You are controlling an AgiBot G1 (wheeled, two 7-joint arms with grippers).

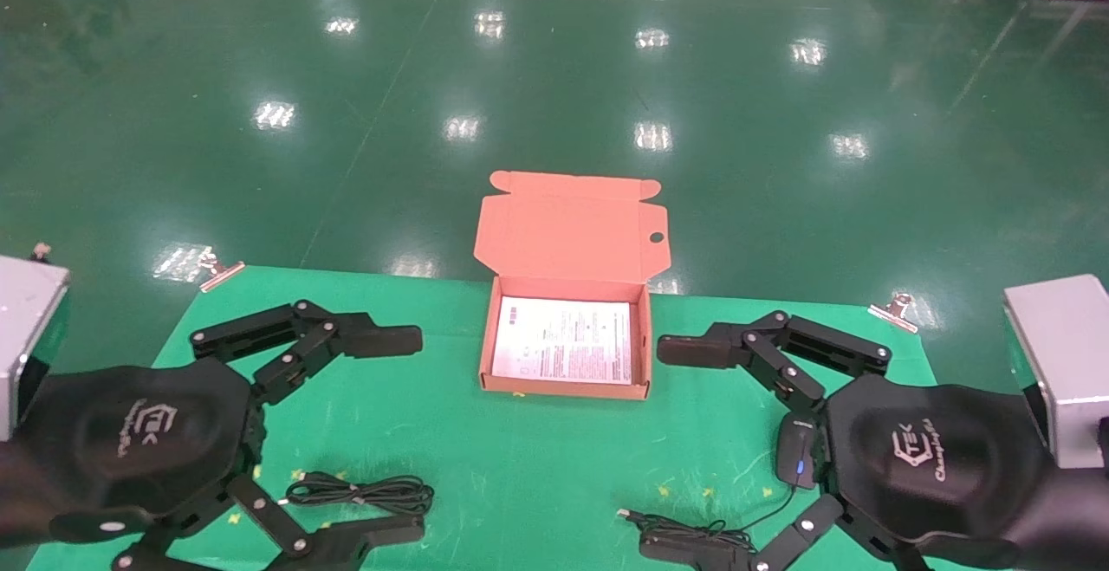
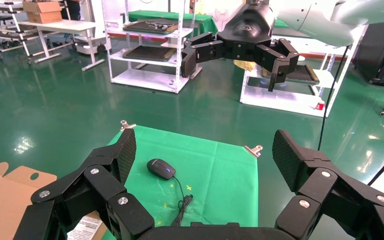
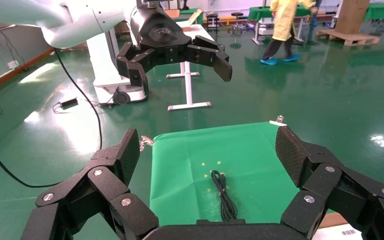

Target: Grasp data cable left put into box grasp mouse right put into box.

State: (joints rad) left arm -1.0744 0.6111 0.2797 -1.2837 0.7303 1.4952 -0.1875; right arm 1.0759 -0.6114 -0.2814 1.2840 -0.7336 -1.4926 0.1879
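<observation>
We see our right tool (image 3: pixel 207 165) spread wide above the green worktop (image 3: pixel 190 170), the cable (image 3: pixel 223 195) lying between its fingers (image 3: pixel 300 157).

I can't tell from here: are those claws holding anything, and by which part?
Nothing is held. The left gripper hangs open above the data cable, and the right gripper hangs open beside the mouse.

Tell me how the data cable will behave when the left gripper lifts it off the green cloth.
The data cable is thin and lies in elongated loops, so it will probably sag and dangle, not hold its shape. A small tie holds the loops together, so a pinch by the left gripper on one strand may bring the rest along. It looks light, and a trailing plug end could catch the rim of the box.
</observation>
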